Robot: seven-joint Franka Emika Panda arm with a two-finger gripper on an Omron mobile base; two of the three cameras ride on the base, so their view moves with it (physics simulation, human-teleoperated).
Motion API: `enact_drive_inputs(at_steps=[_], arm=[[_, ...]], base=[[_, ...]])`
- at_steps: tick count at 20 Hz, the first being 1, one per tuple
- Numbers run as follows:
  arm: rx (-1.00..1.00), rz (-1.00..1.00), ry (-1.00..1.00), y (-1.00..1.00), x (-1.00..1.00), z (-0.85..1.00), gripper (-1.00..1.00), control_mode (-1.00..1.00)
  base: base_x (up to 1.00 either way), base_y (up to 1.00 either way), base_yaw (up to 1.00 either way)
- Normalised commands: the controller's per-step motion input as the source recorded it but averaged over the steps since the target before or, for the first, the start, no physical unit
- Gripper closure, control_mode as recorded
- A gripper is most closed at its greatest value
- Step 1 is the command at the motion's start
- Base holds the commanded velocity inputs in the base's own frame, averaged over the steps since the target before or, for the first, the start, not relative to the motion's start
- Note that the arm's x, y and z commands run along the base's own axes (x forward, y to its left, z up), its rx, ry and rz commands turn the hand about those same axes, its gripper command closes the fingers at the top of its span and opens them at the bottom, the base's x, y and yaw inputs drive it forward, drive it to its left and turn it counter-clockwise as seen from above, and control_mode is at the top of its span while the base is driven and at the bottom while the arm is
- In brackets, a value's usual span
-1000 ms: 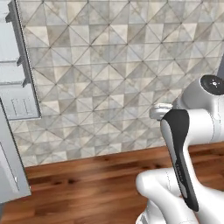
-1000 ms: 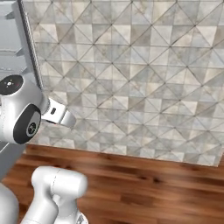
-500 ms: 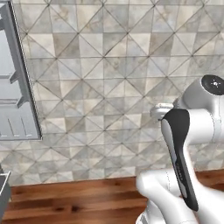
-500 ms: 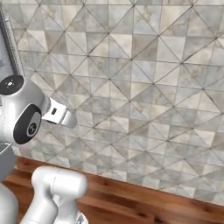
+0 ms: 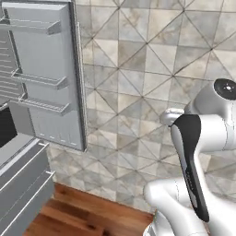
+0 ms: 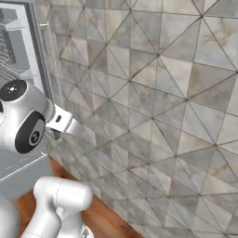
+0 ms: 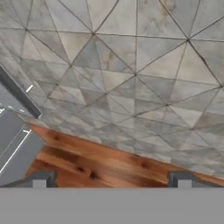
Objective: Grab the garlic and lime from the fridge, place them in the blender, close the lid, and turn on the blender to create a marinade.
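The fridge [image 5: 46, 78] stands open at the left of the left base view, its grey door swung out against the tiled wall, with door racks and wire shelves showing. In the right base view the fridge [image 6: 21, 51] sits at the top left behind my arm. A grey lower front of the fridge [image 7: 13, 146] shows at the hand view's left edge. My gripper [image 7: 111, 180] is open, with its fingertips [image 7: 40, 179] wide apart and nothing between them, facing the wall and floor. The garlic, lime, blender and lid are out of view.
A grey-beige tiled wall [image 5: 152, 60] runs across all views, close ahead of the hand. Wooden floor [image 7: 100, 162] lies below it. A grey drawer-like front [image 5: 23, 184] juts out low at the left, under the fridge door.
The whole picture has shifted right, so the camera has moved with the base. The fridge has come further into view from the left. The arm holds the same pose, gripper still open.
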Motion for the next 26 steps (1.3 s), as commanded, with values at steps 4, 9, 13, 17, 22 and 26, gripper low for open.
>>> enact_drive_inputs(at_steps=[4, 9, 13, 17, 22, 26], arm=[[0.00, 0.00, 0.00, 0.00, 0.00, 0.00, -1.00, 1.00], [0.00, 0.00, 0.00, 0.00, 0.00, 0.00, -1.00, 1.00], [0.00, 0.00, 0.00, 0.00, 0.00, 0.00, -1.00, 1.00], [0.00, 0.00, 0.00, 0.00, 0.00, 0.00, -1.00, 1.00], [0.00, 0.00, 0.00, 0.00, 0.00, 0.00, -1.00, 1.00], [0.00, 0.00, 0.00, 0.00, 0.00, 0.00, -1.00, 1.00]], base=[[0.49, -0.37, 0.84], [0.03, -0.10, 0.97], [-0.04, 0.00, 1.00], [0.13, -0.03, 0.69], [0.57, 0.01, 0.15], [0.76, 0.00, 0.10]])
